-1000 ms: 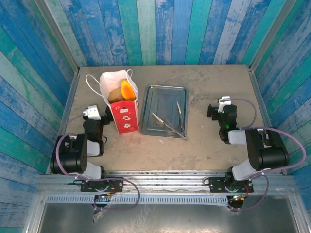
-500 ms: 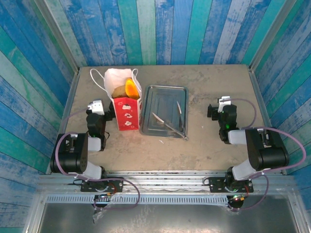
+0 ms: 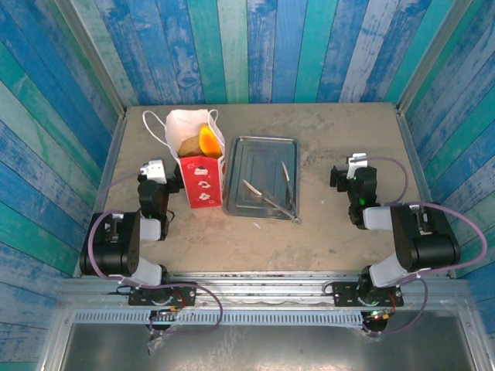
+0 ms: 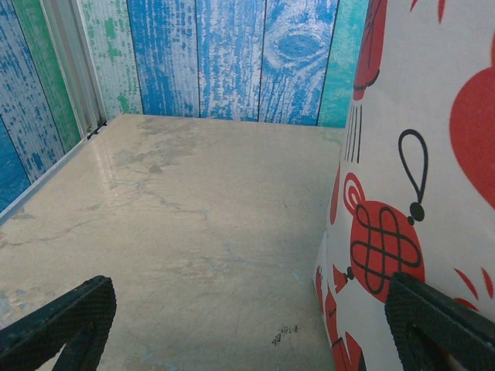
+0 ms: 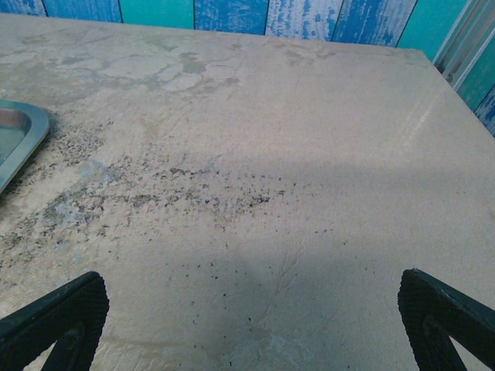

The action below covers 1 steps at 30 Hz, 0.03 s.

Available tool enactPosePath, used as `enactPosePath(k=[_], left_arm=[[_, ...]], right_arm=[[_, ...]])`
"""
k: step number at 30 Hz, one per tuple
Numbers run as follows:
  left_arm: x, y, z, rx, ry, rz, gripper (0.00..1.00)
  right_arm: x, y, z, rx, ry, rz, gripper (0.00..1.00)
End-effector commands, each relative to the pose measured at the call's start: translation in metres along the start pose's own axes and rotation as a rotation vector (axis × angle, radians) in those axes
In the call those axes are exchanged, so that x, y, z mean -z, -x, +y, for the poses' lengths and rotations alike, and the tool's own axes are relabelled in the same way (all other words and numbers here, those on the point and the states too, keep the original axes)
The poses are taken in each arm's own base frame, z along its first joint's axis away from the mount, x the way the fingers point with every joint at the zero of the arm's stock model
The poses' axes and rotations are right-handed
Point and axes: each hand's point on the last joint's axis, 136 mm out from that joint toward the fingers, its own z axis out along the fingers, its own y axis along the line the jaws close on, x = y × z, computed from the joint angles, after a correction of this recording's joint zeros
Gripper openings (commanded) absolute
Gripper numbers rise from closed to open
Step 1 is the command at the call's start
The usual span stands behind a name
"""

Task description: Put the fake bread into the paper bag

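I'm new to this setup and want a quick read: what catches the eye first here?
The white, red-printed paper bag stands on the left of the table, with golden-brown fake bread poking out of its open top. Right beside it lies a grey metal tray with tongs in it. The left gripper sits open close to the bag's left side.

One paper bag [image 3: 199, 176] stands just left of the one metal tray [image 3: 259, 148]. Two pieces of fake bread [image 3: 189, 145] show at the bag's mouth, one brown, one orange. One pair of tongs [image 3: 271, 199] lies in the tray.
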Motion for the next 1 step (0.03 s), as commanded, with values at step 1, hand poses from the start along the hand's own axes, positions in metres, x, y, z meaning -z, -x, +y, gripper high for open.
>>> enactPosePath(k=[1], left_arm=[[-0.0049, -0.0033, -0.0065, -0.020, -0.026, 0.013, 0.94]], right_arm=[[-0.0009, 0.0090, -0.0013, 0.003, 0.000, -0.022, 1.00]])
